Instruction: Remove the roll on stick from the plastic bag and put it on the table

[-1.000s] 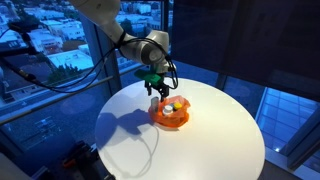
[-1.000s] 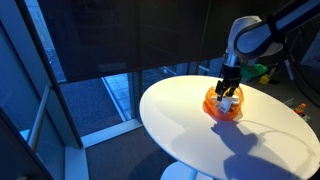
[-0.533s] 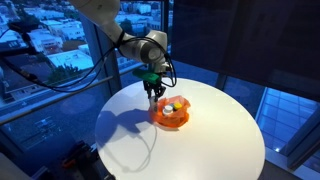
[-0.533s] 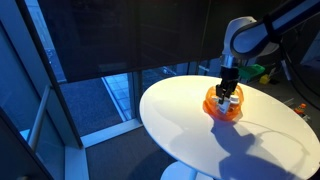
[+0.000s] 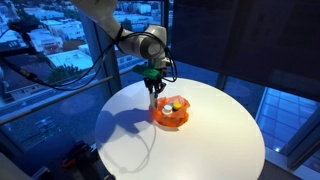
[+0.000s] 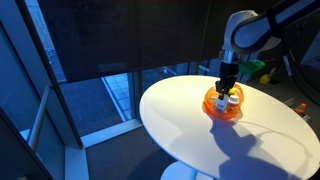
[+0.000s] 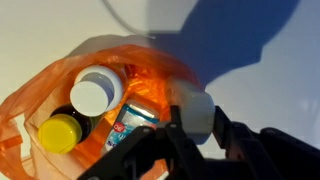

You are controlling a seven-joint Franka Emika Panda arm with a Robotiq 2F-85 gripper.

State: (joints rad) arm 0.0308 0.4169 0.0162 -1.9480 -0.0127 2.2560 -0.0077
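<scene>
One roll-on stick (image 7: 196,108), white-capped, sat clamped between the fingers of the pincer (image 7: 195,138), directly ahead of its palm at the bag (image 7: 28,100) rim, beside bare counter (image 7: 50,25); long axis unclear.

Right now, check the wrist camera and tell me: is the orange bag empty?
No, the orange bag holds a white-capped bottle and a yellow-capped container.

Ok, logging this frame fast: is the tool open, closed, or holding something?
Tool: closed on the white roll on stick, over the orange plastic bag.
</scene>
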